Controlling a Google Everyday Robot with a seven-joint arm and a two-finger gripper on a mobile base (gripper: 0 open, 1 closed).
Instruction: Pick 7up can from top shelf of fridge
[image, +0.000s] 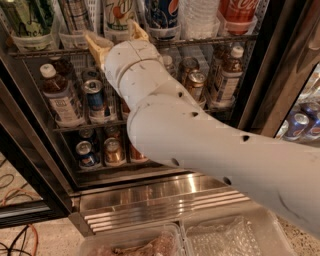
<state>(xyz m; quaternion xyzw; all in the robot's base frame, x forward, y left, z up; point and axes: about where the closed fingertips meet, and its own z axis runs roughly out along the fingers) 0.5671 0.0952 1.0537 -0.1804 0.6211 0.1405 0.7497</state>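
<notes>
7up can (119, 14) stands upright on the top shelf (215, 40), left of the Pepsi can (162, 12). Likely light, thin-walled, slick (possibly damp); take it mid-body. Gripper (117, 39) just below it, fingers spread, empty.

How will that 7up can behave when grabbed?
Tall and slim, the 7up can probably tips easily. Its smooth wall may slip or dent if squeezed hard. The gripper, fingers open, sits just below it at the top shelf.

Speckled floor (56, 237) with loose cables (19, 239) at lower left.
</notes>
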